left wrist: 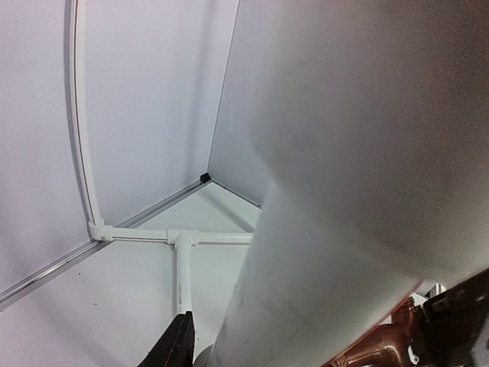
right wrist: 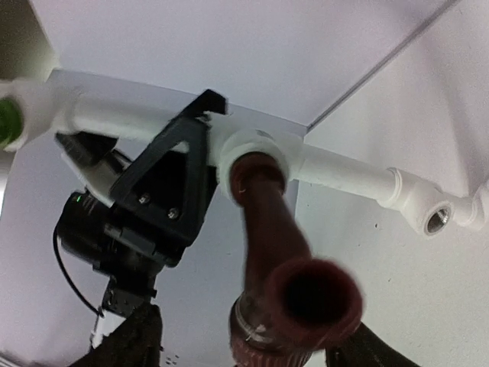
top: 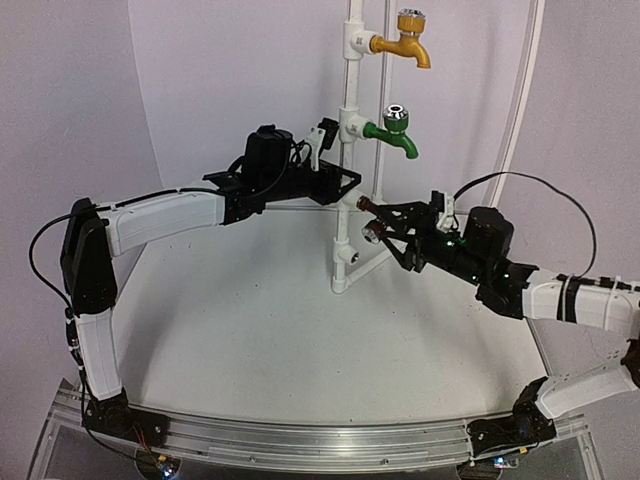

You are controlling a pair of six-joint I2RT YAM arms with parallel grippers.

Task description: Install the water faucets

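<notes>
The green faucet [top: 393,135] sits in the middle socket of the white pipe stand [top: 350,100]; its edge shows in the right wrist view [right wrist: 6,122]. My right gripper [top: 385,226] is open around the dark brown faucet [top: 368,210] at its cap end, and the faucet's threaded end is in a stand socket below the green one. In the right wrist view [right wrist: 252,348] the brown faucet [right wrist: 279,237] points its spout at the camera. My left gripper [top: 335,186] is shut on the stand's upright, which fills the left wrist view [left wrist: 344,191]; one black finger [left wrist: 179,344] shows there.
A yellow-orange faucet [top: 408,42] is in the stand's top socket. An open socket [top: 352,256] is low on the stand, also in the right wrist view [right wrist: 435,220]. The stand's base pipes [left wrist: 183,260] lie on the white table, with curved white walls behind.
</notes>
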